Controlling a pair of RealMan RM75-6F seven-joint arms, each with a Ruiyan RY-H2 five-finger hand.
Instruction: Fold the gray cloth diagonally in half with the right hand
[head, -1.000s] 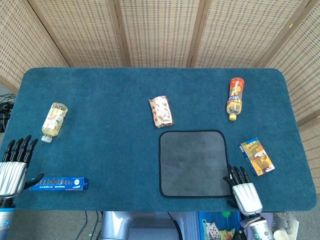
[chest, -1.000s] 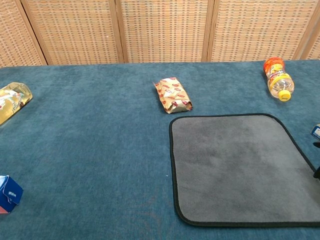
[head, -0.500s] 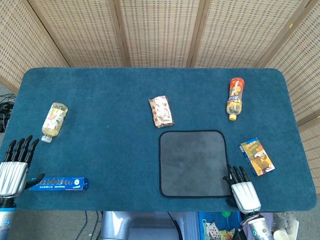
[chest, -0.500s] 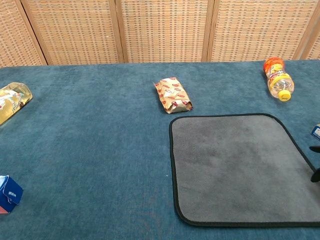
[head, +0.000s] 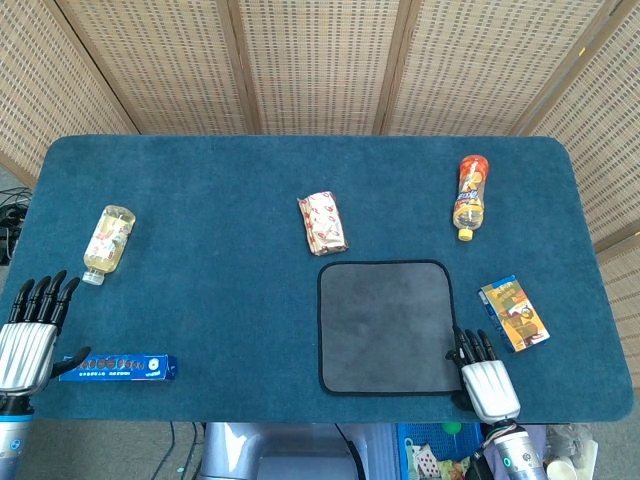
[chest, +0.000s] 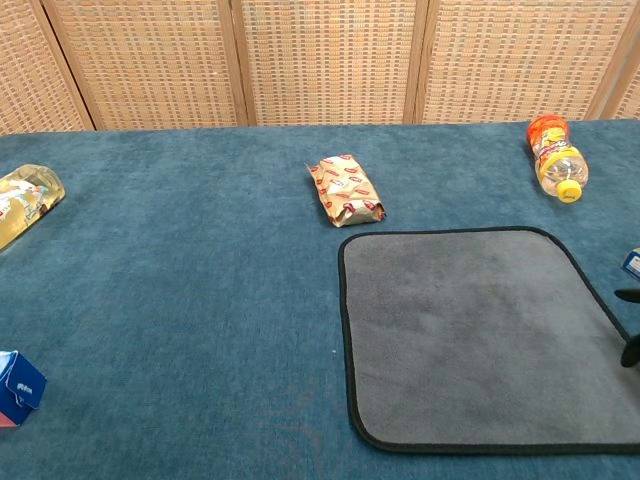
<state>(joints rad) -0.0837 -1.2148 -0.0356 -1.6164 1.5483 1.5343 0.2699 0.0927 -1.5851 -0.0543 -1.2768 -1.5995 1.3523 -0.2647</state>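
Observation:
The gray cloth (head: 390, 326) with a black border lies flat and unfolded on the blue table, right of centre; the chest view shows the gray cloth (chest: 480, 335) filling the lower right. My right hand (head: 483, 375) rests at the cloth's near right corner with its fingers close together and nothing in them. In the chest view only dark fingertips (chest: 630, 350) show at the right edge. My left hand (head: 25, 335) stays at the table's near left edge, fingers straight and apart, holding nothing.
A snack packet (head: 323, 223) lies just beyond the cloth. An orange bottle (head: 469, 195) rests at the far right and a small carton (head: 514, 313) right of the cloth. A pale bottle (head: 108, 241) and a blue box (head: 118, 368) lie on the left.
My right hand has crept slightly forward along the cloth's right corner. The cloth and my left hand are as before.

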